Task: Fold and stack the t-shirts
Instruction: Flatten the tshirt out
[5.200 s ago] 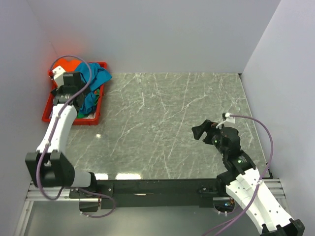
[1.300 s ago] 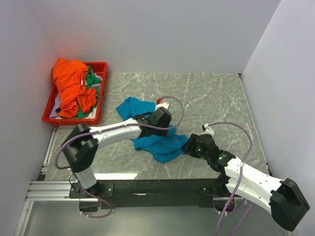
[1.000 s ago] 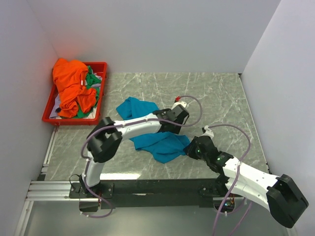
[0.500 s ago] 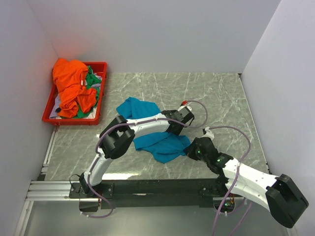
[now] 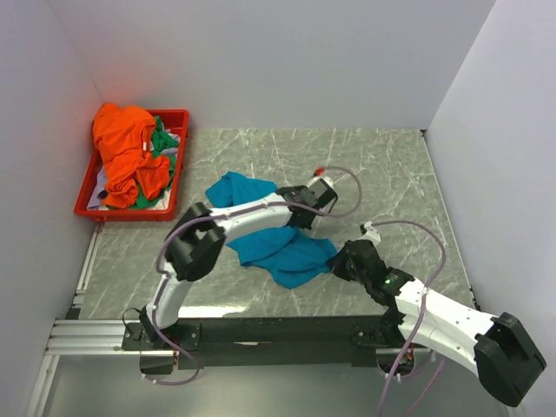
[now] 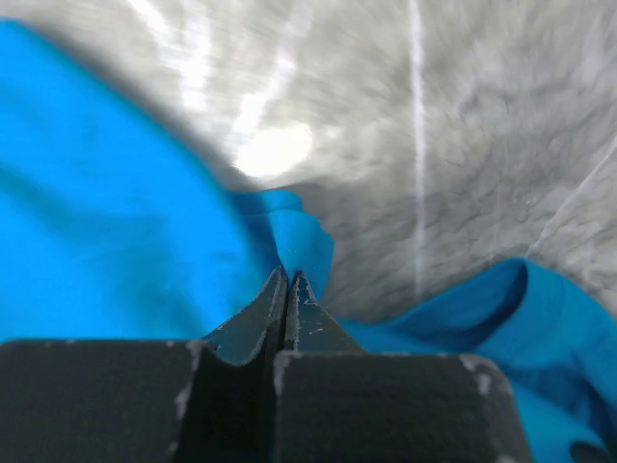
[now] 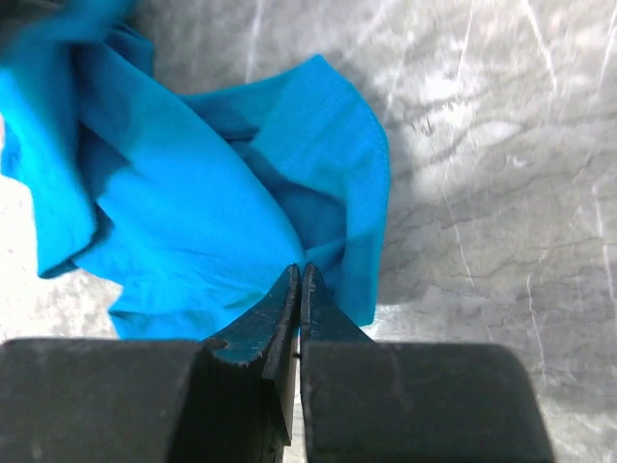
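Top external — left arm (image 5: 252, 215), right arm (image 5: 427, 306) outstretched, pinching t-shirt (image 5: 287, 257)

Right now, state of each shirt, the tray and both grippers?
red tray: loaded, several shirts inside.
teal-blue t-shirt: crumpled, unfolded, on the table.
orange t-shirt: bunched, heaped in the tray.
green t-shirt: bunched in the tray, partly under the orange one.
left gripper: shut, tips at a teal fold; pinch unclear.
right gripper: shut, tips at the teal edge; pinch unclear.
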Motion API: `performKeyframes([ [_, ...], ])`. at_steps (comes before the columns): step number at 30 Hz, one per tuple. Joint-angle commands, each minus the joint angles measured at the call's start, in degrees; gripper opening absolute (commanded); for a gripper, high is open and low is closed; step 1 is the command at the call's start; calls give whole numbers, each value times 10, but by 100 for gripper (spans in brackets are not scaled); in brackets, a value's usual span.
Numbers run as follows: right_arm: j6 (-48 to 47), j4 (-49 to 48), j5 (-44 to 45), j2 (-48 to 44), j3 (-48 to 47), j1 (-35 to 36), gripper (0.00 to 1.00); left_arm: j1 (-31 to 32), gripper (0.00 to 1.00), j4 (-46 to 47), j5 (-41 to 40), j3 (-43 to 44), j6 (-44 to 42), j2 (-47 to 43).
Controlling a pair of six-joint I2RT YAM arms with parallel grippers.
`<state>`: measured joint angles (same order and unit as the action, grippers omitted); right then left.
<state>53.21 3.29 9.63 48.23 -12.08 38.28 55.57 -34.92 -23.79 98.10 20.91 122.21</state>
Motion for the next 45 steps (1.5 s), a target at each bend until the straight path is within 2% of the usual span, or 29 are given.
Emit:
performKeyframes([
  [1, -7, 41, 47, -18, -56, 3, 0, -27, 1, 6, -27, -3, 22, -150],
  [7, -21, 130, 100, -40, -128, 2, 0, -64, 1, 5, -40, -94, 62, -322],
  [9, -26, 164, 122, -44, -147, 0, 0, -73, 1, 10, -50, -150, 76, -369],
  [12, -39, 203, 146, -50, -189, -7, 0, -113, 1, 13, -52, -229, 108, -497],
  [15, -66, 232, 159, -44, -233, -26, 0, -140, 1, 20, -44, -304, 135, -572],
  [18, -96, 252, 157, -13, -275, -72, 0, -151, 1, 14, -40, -365, 165, -668],
  [20, -115, 248, 133, 0, -296, -105, 0, -152, 1, 4, -38, -411, 205, -697],
  [21, -132, 236, 115, 9, -301, -145, 0, -152, 1, 3, -37, -431, 219, -712],
  [24, -158, 230, 86, 76, -335, -195, 0, -152, 1, 15, -36, -513, 276, -782],
  [26, -167, 233, 85, 110, -368, -207, 0, -153, 0, 20, -28, -562, 316, -802],
  [28, -180, 232, 76, 158, -392, -222, 8, -152, 1, 32, -18, -605, 348, -826],
  [29, -185, 230, 65, 172, -399, -225, 22, -152, 1, 43, -15, -620, 356, -834],
  [31, -192, 229, 52, 202, -414, -229, 39, -152, 1, 49, -17, -650, 386, -845],
  [32, -193, 232, 50, 207, -416, -229, 50, -152, 1, 54, -13, -658, 391, -848],
  [34, -187, 233, 50, 195, -398, -229, 57, -152, 1, 64, -11, -674, 404, -852],
  [37, -169, 227, 52, 154, -344, -233, 58, -152, 1, 64, -22, -679, 414, -853],
  [45, -110, 206, 46, 21, -185, -244, 51, -152, 1, 66, -47, -676, 422, -856],
])
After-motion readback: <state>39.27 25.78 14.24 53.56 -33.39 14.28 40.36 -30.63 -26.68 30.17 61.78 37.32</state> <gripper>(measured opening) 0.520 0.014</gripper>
